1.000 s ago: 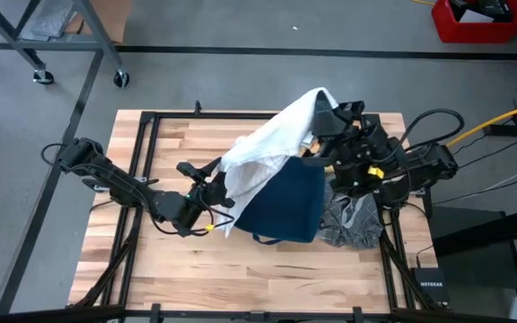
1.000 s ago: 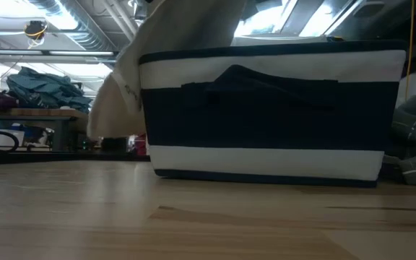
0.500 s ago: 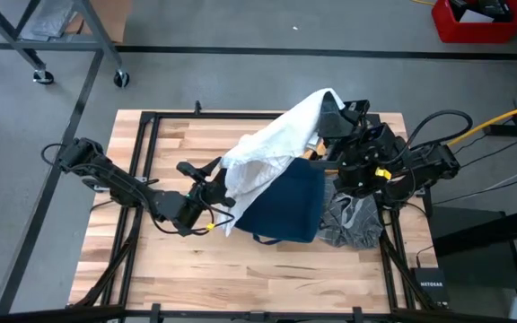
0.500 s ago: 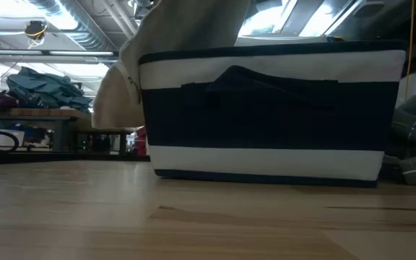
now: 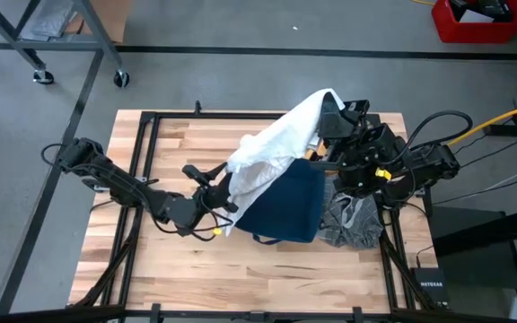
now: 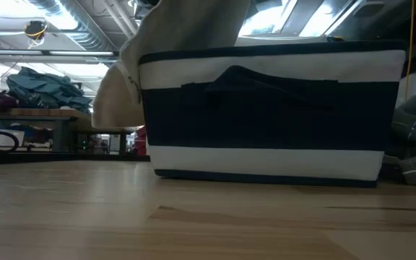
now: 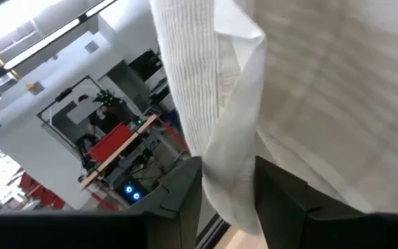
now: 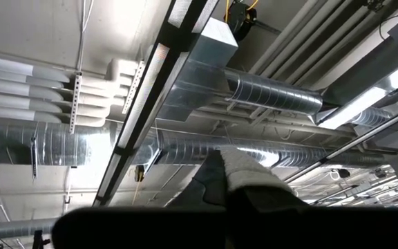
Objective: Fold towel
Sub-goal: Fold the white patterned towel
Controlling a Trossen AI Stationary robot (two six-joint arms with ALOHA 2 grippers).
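Only the right gripper gripped the white towel (image 5: 272,148): left gripper (image 7: 228,200) fingers were part open at its lower edge, right gripper (image 5: 330,115) fingers clamped its raised corner above the striped basket (image 6: 273,112).

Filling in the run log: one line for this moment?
left gripper: part open at towel | right gripper: shut on towel, lifted over bin

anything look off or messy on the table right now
Yes. The white towel is not flat on the table: it hangs bunched in the air between the left gripper and right gripper, draped over the navy-and-white bin. A grey checked cloth lies crumpled beside the bin.
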